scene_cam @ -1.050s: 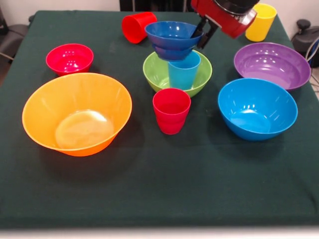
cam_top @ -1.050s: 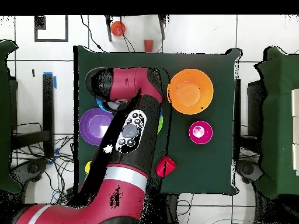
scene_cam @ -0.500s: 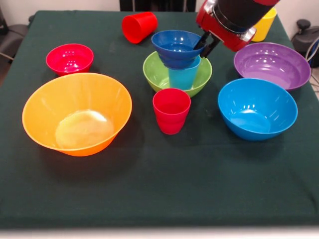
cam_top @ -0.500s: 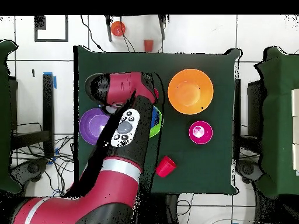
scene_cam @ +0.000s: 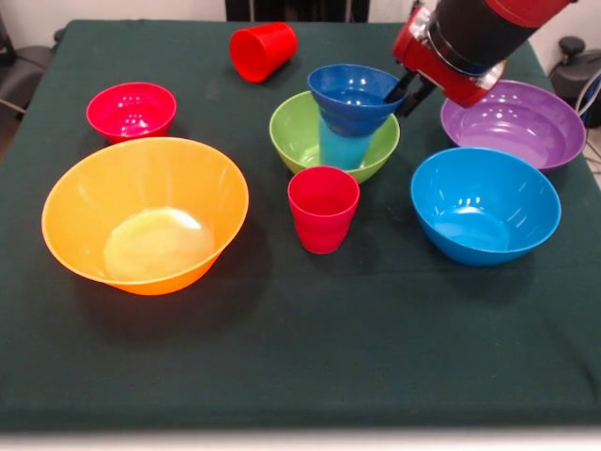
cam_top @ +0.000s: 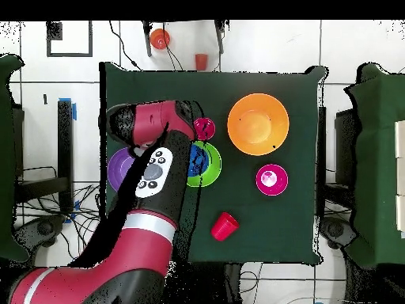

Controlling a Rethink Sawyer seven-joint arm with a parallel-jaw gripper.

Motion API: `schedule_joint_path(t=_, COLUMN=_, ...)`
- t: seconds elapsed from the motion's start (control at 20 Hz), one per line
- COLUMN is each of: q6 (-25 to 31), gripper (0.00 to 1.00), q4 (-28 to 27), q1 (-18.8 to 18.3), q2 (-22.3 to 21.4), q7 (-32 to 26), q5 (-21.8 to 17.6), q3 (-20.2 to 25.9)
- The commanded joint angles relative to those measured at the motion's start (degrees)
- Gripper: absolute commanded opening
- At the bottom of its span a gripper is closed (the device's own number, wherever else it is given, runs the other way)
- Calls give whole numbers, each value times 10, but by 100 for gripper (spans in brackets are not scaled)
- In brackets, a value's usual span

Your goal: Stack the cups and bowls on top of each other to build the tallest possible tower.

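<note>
From above, the red arm [cam_top: 150,198] sweeps across the left half of the dark green desk [cam_top: 269,229]. It covers most of the purple bowl [cam_top: 120,168] and part of the green bowl [cam_top: 210,165]. The orange bowl [cam_top: 258,124] sits clear to the right, a small red bowl [cam_top: 271,180] nearer, a red cup [cam_top: 224,226] lying nearest.

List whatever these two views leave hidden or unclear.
1. Front view: the gripper meets the rim of the dark blue bowl. It is gripping the bowl, though the rim and the arm's body partly mask the grip.
2. Front view: that bowl covers the top of the light blue cup.
3. Overhead view: the arm covers most of the purple bowl and part of the green bowl.
</note>
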Motion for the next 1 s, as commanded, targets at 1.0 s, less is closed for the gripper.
schedule_joint_path(t=1.0, q6=-37, gripper=0, q4=144, q1=11, q2=-77, q7=39, q5=14, q3=49)
